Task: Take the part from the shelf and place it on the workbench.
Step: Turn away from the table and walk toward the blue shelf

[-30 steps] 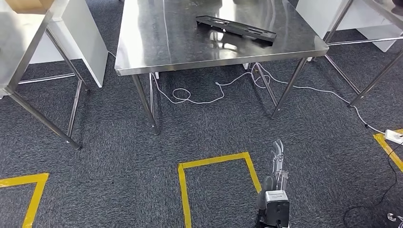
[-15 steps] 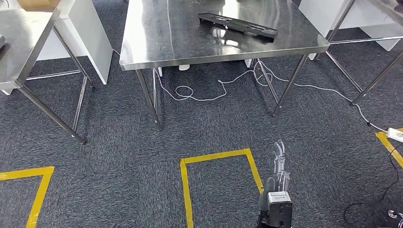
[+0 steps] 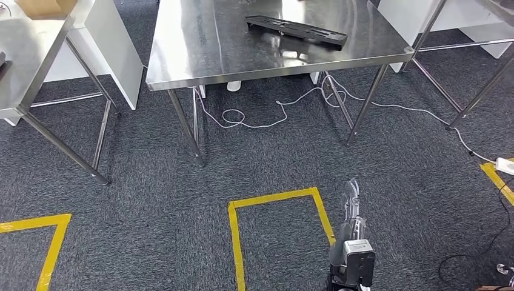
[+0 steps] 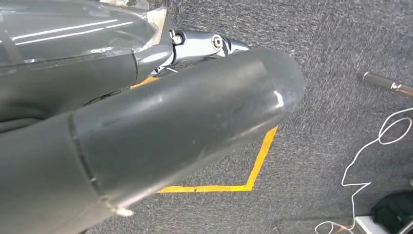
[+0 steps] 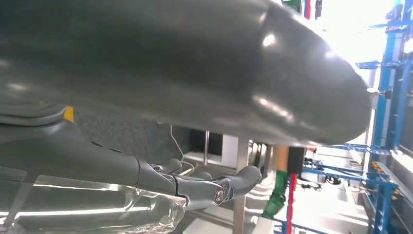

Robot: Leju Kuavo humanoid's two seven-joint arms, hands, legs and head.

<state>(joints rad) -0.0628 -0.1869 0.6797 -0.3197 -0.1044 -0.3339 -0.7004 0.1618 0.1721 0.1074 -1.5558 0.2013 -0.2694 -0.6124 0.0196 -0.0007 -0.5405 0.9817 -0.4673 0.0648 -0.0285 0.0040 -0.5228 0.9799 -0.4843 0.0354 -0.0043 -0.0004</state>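
Observation:
A long black part (image 3: 296, 31) with cut-outs lies flat on the steel workbench (image 3: 200, 54), toward its far right side. My right hand (image 3: 353, 209) hangs low over the carpet, well short of the bench, fingers stretched out and holding nothing. In the right wrist view the right hand (image 5: 195, 185) shows straight, empty fingers under the thick thumb. In the left wrist view my left hand (image 4: 146, 112) hangs above the carpet with nothing in it.
A second steel table (image 3: 24, 54) with a cardboard box (image 3: 39, 7) stands at the left. A white cable (image 3: 267, 118) loops on the carpet under the bench. Yellow tape (image 3: 276, 200) marks a floor square in front. A power strip (image 3: 504, 163) lies at the right.
The whole picture has shifted a little, so the camera has moved. The black part still lies on the workbench and my right hand hangs as before.

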